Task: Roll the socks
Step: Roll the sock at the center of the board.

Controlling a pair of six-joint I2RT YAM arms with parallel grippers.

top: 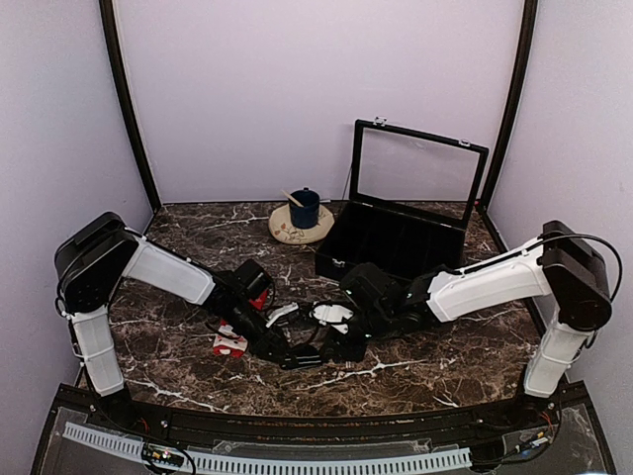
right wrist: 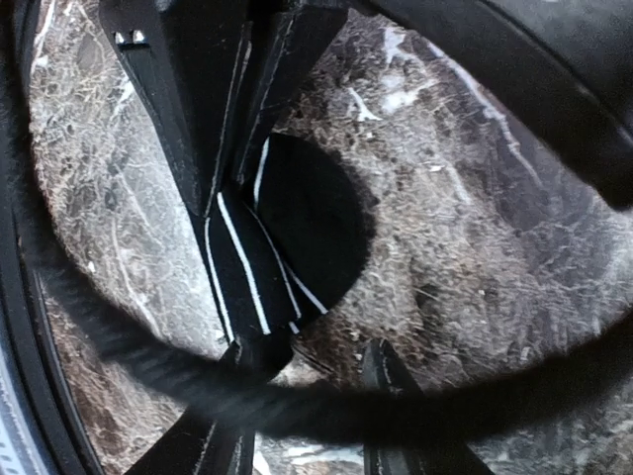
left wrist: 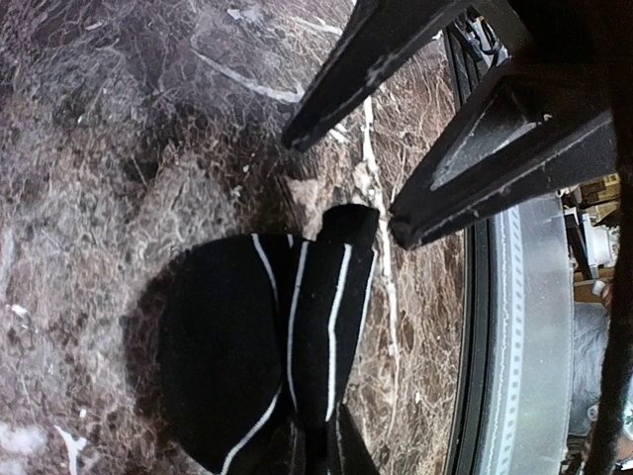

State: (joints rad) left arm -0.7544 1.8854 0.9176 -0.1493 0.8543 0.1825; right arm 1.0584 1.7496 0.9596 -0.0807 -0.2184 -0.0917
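Note:
The black sock with thin white stripes (left wrist: 247, 336) lies bunched on the marble table near the front edge. It also shows in the right wrist view (right wrist: 297, 218). My left gripper (left wrist: 326, 450) is shut on one end of it. My right gripper (right wrist: 312, 396) is open right in front of the sock's other end, with one finger (right wrist: 237, 386) touching the fabric. In the top view both grippers, left (top: 297, 358) and right (top: 338, 348), meet at the front centre, with the black sock showing between them. The red sock (top: 229, 343) lies just left of the left gripper.
A black case (top: 396, 247) with its clear lid raised stands at the back right. A blue mug (top: 305, 208) sits on a pale saucer (top: 287, 233) at the back centre. The table's front rail (left wrist: 524, 327) runs close by the sock. A black cable (right wrist: 396, 416) crosses the right wrist view.

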